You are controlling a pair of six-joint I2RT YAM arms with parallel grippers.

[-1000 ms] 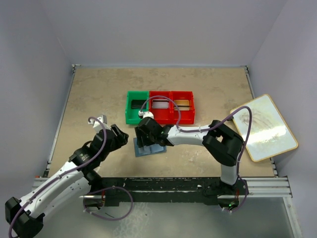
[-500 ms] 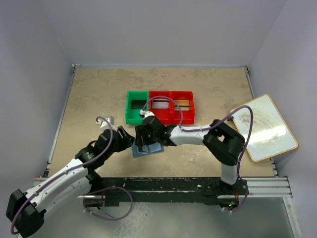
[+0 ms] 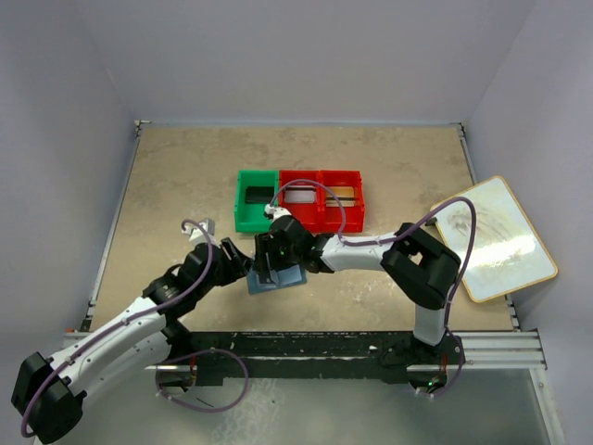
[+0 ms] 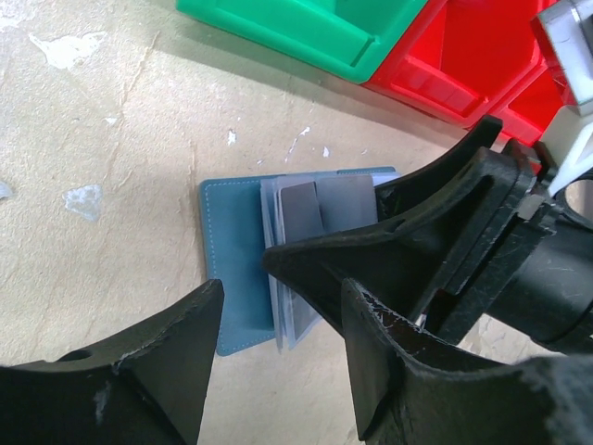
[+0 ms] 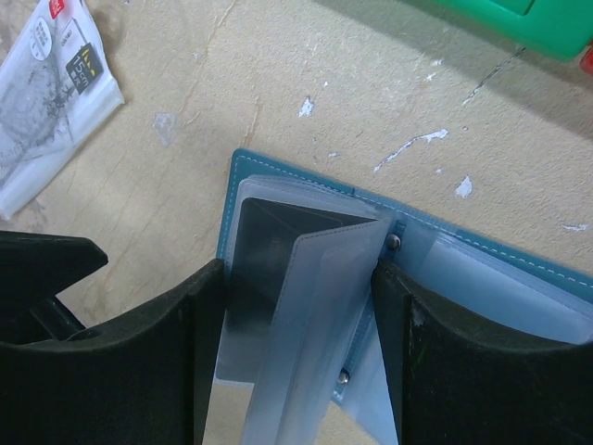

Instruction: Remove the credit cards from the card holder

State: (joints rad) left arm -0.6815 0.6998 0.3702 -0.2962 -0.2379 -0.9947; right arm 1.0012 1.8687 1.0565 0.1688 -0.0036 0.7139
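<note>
The blue card holder (image 3: 269,284) lies open on the table in front of the bins. Its clear sleeves hold dark grey credit cards (image 4: 301,209), and one dark card (image 5: 269,250) shows in the right wrist view. My right gripper (image 5: 296,357) is closed on the left stack of sleeves, its fingers pointing down astride it, with one sleeve leaf (image 5: 315,315) standing up between them. My left gripper (image 4: 278,371) is open and empty, just short of the holder's left edge (image 4: 232,269). In the top view the two grippers (image 3: 243,264) (image 3: 271,269) are close together.
A green bin (image 3: 257,199) and two joined red bins (image 3: 320,199) stand just behind the holder. A white packet with red marks (image 5: 46,93) lies to its left. A wood-framed white board (image 3: 496,236) sits at the table's right edge.
My left arm moved its gripper slightly right and down toward the holder's left edge. The right gripper shifted slightly over the holder.
</note>
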